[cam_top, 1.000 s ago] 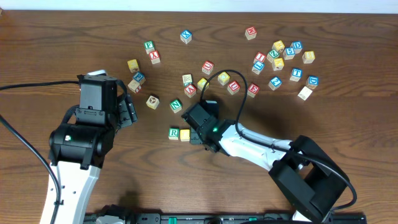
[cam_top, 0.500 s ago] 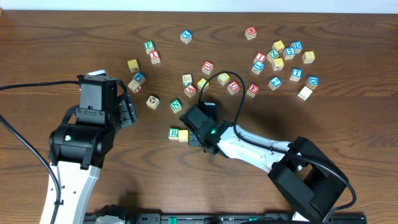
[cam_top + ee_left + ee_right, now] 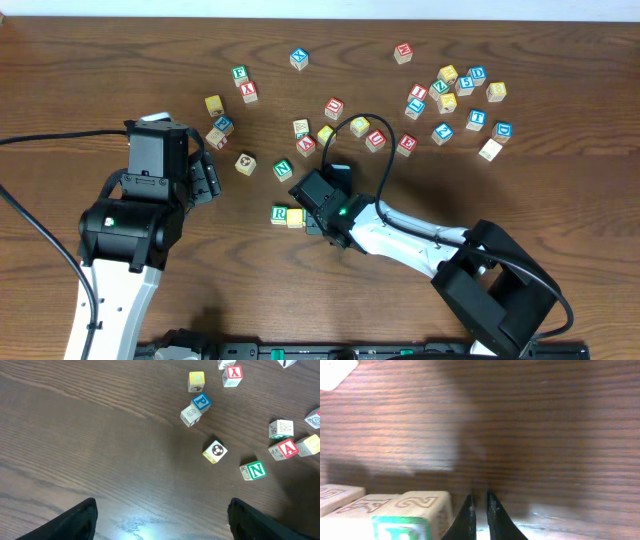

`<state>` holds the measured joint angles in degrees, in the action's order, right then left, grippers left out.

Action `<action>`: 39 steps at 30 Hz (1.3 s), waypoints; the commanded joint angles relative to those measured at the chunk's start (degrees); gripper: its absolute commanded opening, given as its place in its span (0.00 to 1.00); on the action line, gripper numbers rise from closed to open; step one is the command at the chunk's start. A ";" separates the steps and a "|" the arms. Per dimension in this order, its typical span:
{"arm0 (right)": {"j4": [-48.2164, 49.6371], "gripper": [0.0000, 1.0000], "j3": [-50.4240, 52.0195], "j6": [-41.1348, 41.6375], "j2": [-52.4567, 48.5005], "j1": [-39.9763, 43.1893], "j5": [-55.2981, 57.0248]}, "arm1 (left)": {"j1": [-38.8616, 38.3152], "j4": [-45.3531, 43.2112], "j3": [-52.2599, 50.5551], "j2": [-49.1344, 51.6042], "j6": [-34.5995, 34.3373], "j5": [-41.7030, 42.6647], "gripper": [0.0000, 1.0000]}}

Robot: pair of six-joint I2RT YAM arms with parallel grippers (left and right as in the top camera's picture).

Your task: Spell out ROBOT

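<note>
I'm looking down on a dark, wood-grained table (image 3: 120,60), with a soft patch of glare in the left wrist view. Of the room, only a pale strip past the far edge shows. The green-framed R cube (image 3: 279,213) sits near the middle front, a white letter on a green face, and a yellow-topped cube (image 3: 296,217) touches its right side. The right gripper (image 3: 480,497) is down low just beside that pair, jaws pinched to a sliver with nothing between them. The blue-framed T cube (image 3: 477,118) lies well apart in the far right scatter. The left gripper (image 3: 162,520) hovers spread wide and empty.
</note>
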<state>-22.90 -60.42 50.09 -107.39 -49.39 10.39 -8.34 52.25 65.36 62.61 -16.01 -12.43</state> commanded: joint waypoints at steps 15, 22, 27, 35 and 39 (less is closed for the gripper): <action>-8.26 0.36 -7.32 -15.19 -0.94 9.49 3.61 | 0.24 0.04 1.25 -0.13 0.98 -1.14 0.82; -15.28 0.56 -19.02 -18.67 -0.94 12.55 2.43 | 0.24 0.04 1.25 -0.13 0.98 -1.14 0.82; -19.50 0.60 -27.36 -20.98 -0.94 14.93 -0.94 | 0.24 0.04 1.25 -0.13 0.98 -1.16 0.82; -21.68 0.69 -31.52 -23.17 -0.94 16.46 -1.60 | 0.24 0.04 1.25 -0.13 0.98 -1.14 0.82; -21.70 0.70 -31.52 -21.05 -1.22 17.57 -2.01 | 0.24 0.04 1.25 -0.13 0.98 -1.14 0.82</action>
<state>-44.38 -90.91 28.25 -108.12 -33.01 8.95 -8.34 52.25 65.36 62.61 -16.01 -12.43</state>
